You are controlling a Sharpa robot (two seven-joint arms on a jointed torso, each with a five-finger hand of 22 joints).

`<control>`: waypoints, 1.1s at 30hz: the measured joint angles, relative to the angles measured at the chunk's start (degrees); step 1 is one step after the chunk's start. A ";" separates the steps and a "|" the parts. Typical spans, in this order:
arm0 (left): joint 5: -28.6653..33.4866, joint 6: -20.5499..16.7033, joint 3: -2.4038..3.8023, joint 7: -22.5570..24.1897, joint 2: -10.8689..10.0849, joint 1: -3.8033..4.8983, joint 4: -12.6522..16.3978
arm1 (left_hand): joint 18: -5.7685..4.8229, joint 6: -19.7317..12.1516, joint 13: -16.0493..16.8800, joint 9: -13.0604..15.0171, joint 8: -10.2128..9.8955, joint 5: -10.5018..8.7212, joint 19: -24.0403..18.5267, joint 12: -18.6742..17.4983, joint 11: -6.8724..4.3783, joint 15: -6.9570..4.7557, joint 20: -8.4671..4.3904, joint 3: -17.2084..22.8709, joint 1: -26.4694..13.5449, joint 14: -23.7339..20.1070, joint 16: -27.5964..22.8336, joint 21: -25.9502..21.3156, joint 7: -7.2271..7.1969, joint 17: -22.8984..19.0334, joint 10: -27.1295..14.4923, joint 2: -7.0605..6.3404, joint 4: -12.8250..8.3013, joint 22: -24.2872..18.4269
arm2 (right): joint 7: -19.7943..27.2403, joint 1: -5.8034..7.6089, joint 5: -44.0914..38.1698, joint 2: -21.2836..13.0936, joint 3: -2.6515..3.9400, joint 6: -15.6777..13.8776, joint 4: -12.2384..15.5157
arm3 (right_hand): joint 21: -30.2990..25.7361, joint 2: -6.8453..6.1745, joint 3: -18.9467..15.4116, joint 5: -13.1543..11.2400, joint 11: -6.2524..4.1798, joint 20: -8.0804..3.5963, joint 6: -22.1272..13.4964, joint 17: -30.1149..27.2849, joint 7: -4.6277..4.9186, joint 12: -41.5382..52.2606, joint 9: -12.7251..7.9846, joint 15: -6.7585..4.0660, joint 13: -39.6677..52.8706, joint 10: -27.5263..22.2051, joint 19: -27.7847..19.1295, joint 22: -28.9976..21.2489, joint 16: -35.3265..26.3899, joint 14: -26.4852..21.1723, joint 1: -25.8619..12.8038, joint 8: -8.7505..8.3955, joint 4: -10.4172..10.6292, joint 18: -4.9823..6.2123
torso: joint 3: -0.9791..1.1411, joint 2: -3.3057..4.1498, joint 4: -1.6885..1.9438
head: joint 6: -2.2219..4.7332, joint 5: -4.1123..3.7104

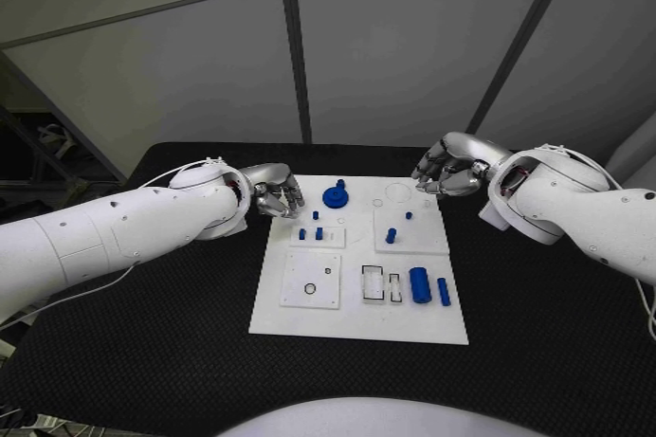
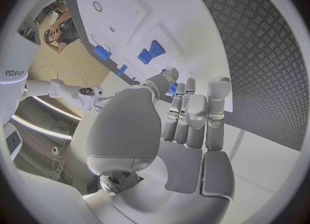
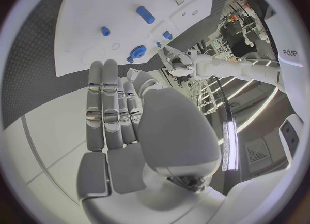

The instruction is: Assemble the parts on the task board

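The white task board (image 1: 358,314) lies in the middle of the black table. On it are a round blue part (image 1: 335,196) at the far end, small blue pegs (image 1: 310,234) beside it, another peg (image 1: 391,235), and a blue cylinder (image 1: 420,285) with a thin blue rod (image 1: 443,291) at the near right. My left hand (image 1: 278,192) hovers at the board's far left edge, fingers apart and holding nothing. My right hand (image 1: 451,167) hangs above the far right corner, also holding nothing. The left wrist view shows the left hand's fingers (image 2: 194,115) stretched toward the blue parts (image 2: 150,52).
Recessed slots (image 1: 372,282) and a square plate with a small ring (image 1: 312,287) take up the board's near half. Black table (image 1: 151,342) surrounds the board. Grey wall panels stand behind the table's far edge.
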 measured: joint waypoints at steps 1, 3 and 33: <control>0.61 -0.35 0.11 0.19 -0.47 0.00 0.28 | -0.01 0.58 0.08 0.06 0.34 0.00 -0.87 0.00 0.07 -0.01 0.02 0.03 -0.01 -0.78 -0.85 -1.41 -0.01 -1.53 0.34 -0.03 -0.03 -0.91 | -0.16 -0.05 -1.17 0.00 0.00 0.02 -0.02 | 1.78 0.00 0.44 -0.29 -0.11 -0.20 0.40 1.46 -0.18 -0.79 -0.07 -0.18 0.00 0.74 0.19 1.38 2.22 0.18 0.00 -0.39 -0.12 0.00 | 0.01 0.00 -0.01 | 0.09 -0.12; 2.80 -1.43 0.28 0.82 -1.70 0.00 1.14 | -0.02 1.73 0.30 0.14 0.88 0.00 -2.53 0.05 -0.19 -0.16 -0.08 0.02 0.20 -2.19 -2.65 -4.33 -0.08 -4.61 1.30 -0.24 -0.03 -2.81 | -0.51 -0.29 -4.07 0.03 -0.02 0.03 -0.04 | 6.68 -0.02 1.71 -0.84 -0.20 -0.52 1.23 5.35 -0.44 -2.95 -0.12 -0.51 0.02 2.23 -0.14 5.58 8.29 0.25 -0.02 -1.38 -0.17 0.00 | 0.02 0.00 -0.04 | 0.25 -0.40; 57.99 -11.19 0.49 18.49 -11.01 -0.63 16.97 | 0.08 2.87 1.88 -0.24 1.08 0.00 -9.16 2.07 -0.40 0.04 0.20 -1.64 -0.11 -12.60 -17.96 -16.70 -0.14 -24.39 2.62 0.52 0.83 -10.46 | -2.44 -4.32 -23.02 4.99 -2.18 0.19 -4.30 | 44.72 -2.58 7.80 -2.69 0.22 0.45 1.97 41.00 0.65 -10.47 -0.02 -0.07 0.35 3.40 7.77 45.03 49.87 0.26 -2.59 -6.97 -1.11 -4.04 | -0.05 0.02 0.01 | 1.08 -2.45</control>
